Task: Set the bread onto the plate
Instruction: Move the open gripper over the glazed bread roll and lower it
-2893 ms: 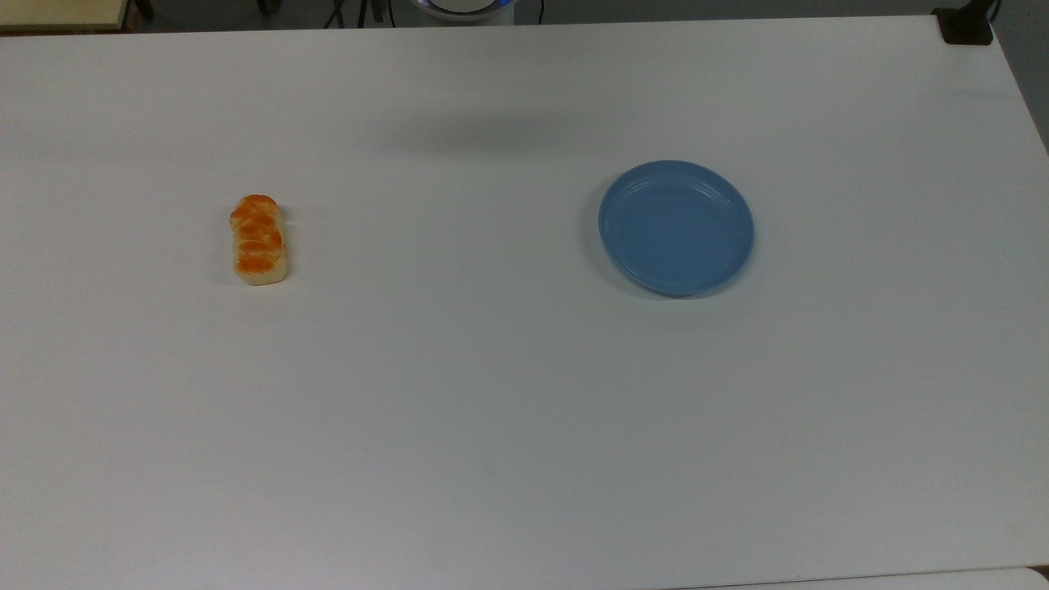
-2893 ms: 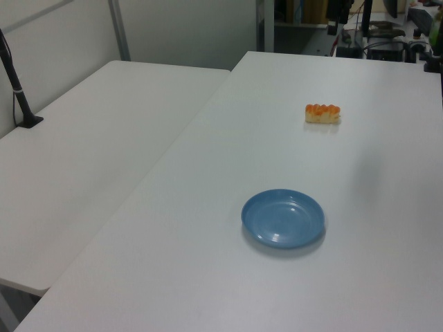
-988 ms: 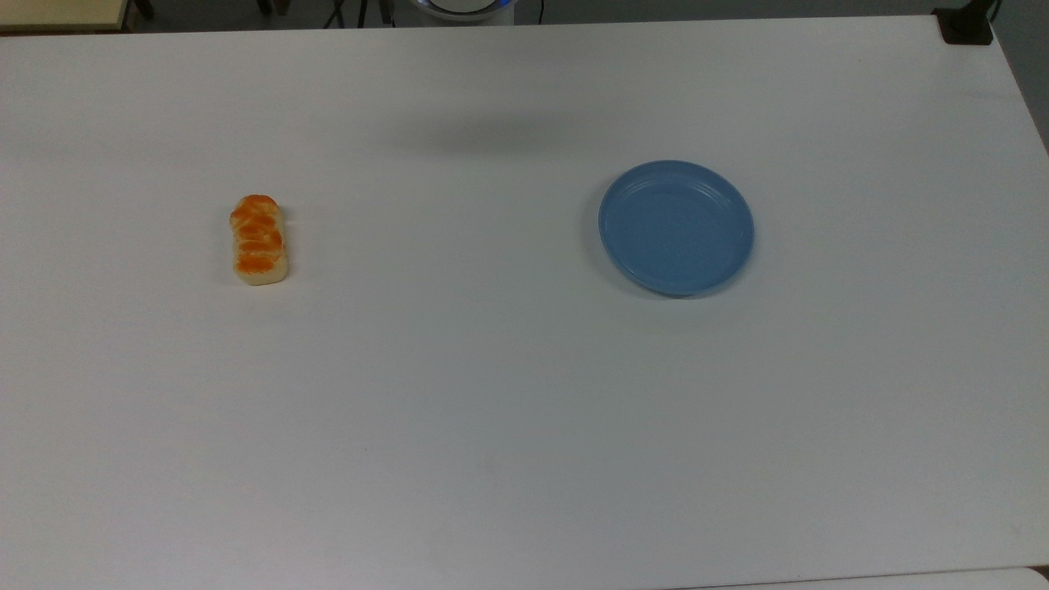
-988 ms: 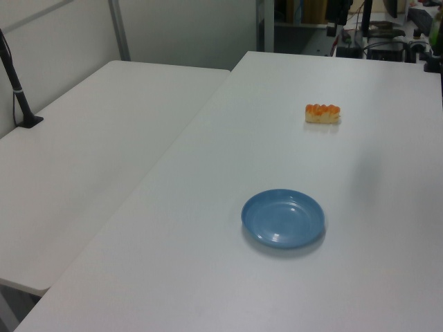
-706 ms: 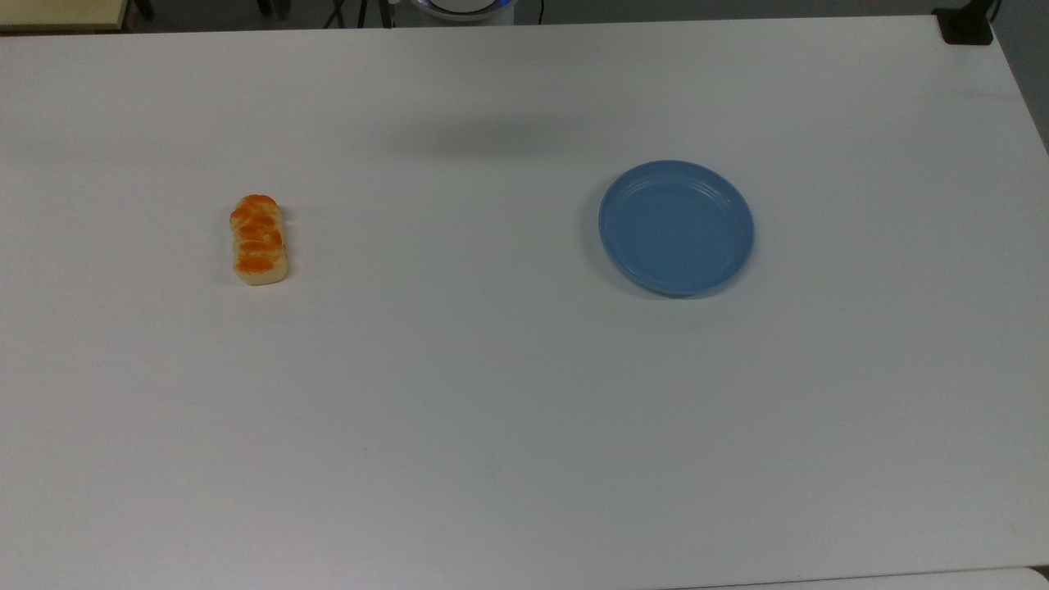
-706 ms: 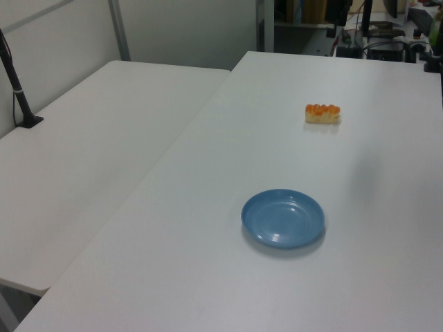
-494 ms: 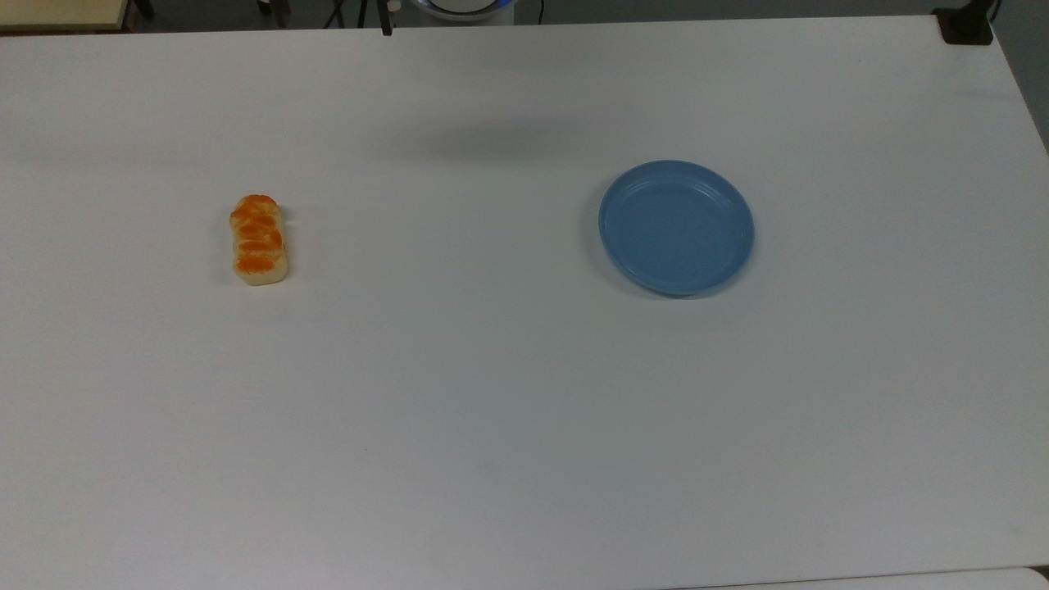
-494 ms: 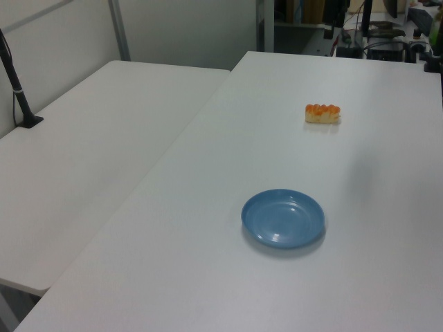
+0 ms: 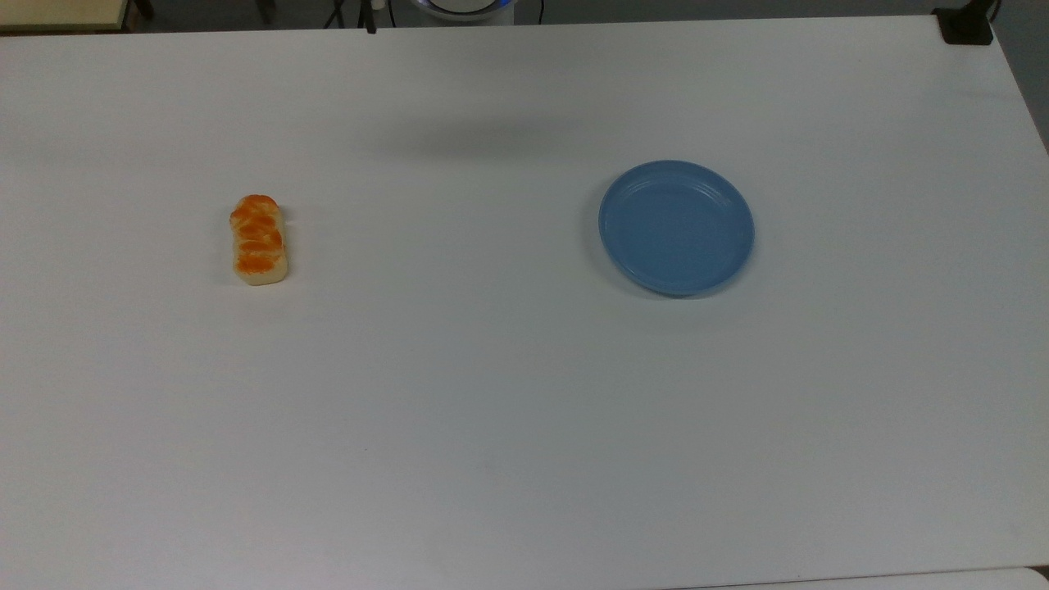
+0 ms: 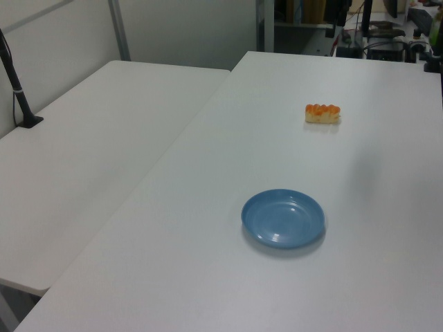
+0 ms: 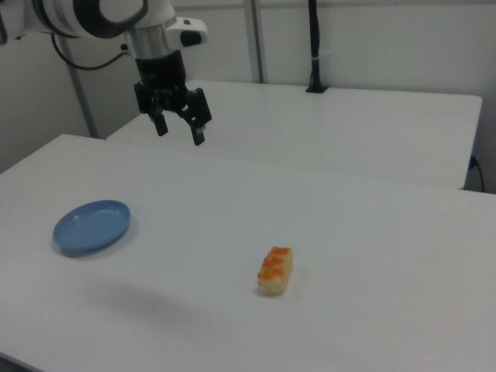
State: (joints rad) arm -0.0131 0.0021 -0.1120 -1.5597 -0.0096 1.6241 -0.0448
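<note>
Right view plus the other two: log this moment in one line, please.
gripper: jaws open, empty, raised above table | bread: on table, untouched | plate: empty, apart from bread | stage: pre-grasp

Top view looking straight down on the white table [image 9: 492, 393], plate [image 9: 676, 227] on the top view's right, left view looking from high over a table corner near the plate [image 10: 283, 218], right view lower, plate [image 11: 91, 226] at the right view's left, all sharing the plate and table.
</note>
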